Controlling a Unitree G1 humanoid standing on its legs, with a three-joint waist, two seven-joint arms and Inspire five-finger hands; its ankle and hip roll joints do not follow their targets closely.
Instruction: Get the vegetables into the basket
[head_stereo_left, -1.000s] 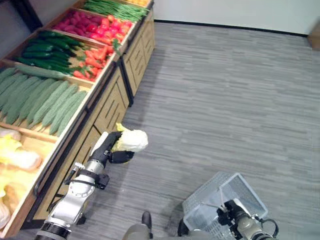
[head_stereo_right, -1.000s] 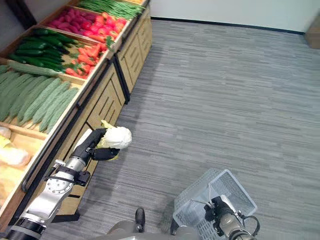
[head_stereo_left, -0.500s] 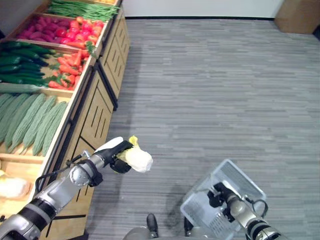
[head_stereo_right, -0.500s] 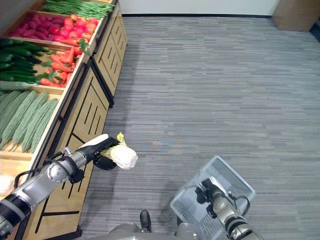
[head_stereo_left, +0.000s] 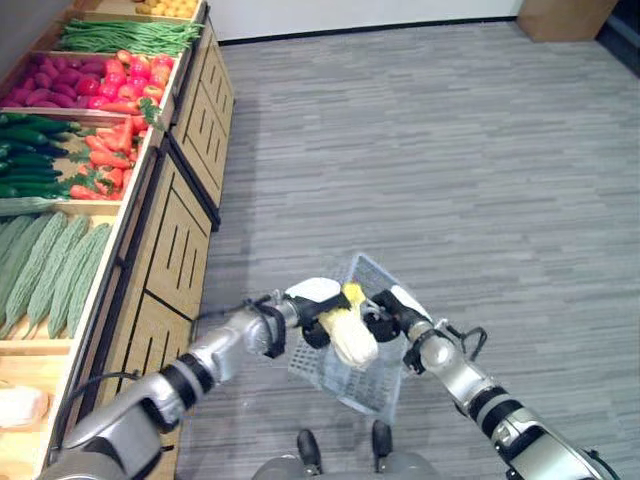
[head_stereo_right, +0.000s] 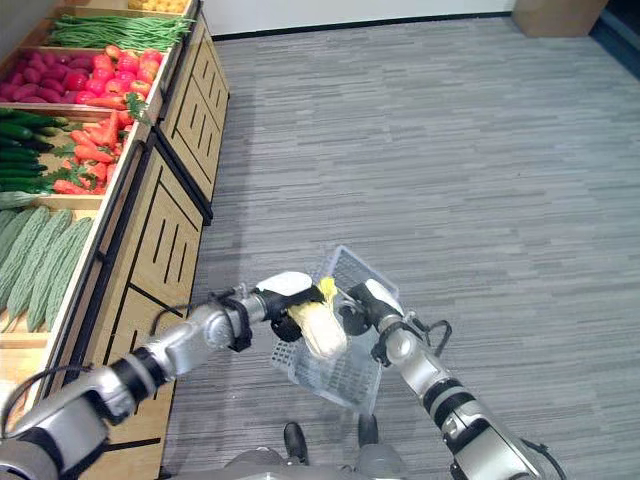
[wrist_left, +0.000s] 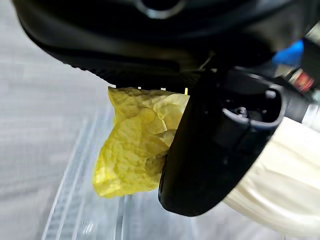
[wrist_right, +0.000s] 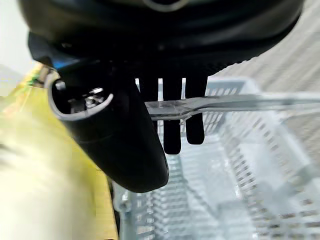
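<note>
My left arm reaches in low from the left, its dark left hand (head_stereo_left: 312, 318) level over the pale grey plastic slatted basket (head_stereo_left: 352, 378). Its fingers and thumb are clenched round a cream-and-yellow napa cabbage (head_stereo_left: 350, 333) — leafy yellow tip up, white stem hanging over the basket's open mouth. My right arm comes in from the lower right; the dark right hand (head_stereo_left: 385, 312) has its fingers hooked over the basket's thin handle (wrist_right: 220, 104), carrying it tilted above the grey striped floor (head_stereo_left: 450, 170). The wooden produce stand (head_stereo_left: 180, 225) lies left.
</note>
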